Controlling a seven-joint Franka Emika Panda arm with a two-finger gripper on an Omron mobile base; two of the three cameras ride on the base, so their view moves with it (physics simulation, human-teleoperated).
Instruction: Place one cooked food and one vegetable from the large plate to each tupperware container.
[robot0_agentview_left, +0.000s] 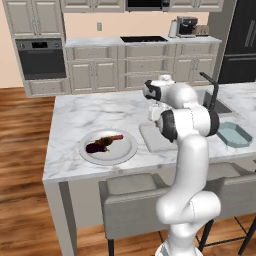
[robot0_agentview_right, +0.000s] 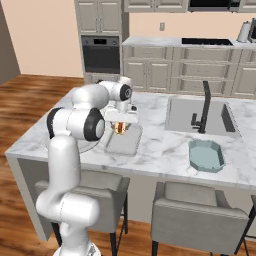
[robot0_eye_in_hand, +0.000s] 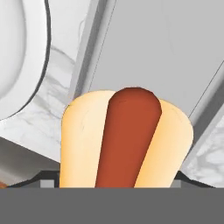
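A hot dog (robot0_eye_in_hand: 127, 140) is held between the widely spread jaws of the gripper (robot0_agentview_right: 120, 128), above the near end of the grey container (robot0_agentview_right: 123, 141). It is best lowered flat inside the rim before the jaws are eased apart. The large plate (robot0_agentview_left: 128, 150), near the counter's (robot0_agentview_left: 75, 115) front left edge, carries dark food. The teal container (robot0_agentview_right: 206, 155) sits by the sink (robot0_agentview_right: 200, 116). Cabinets and an oven (robot0_agentview_left: 41, 58) are seen behind.
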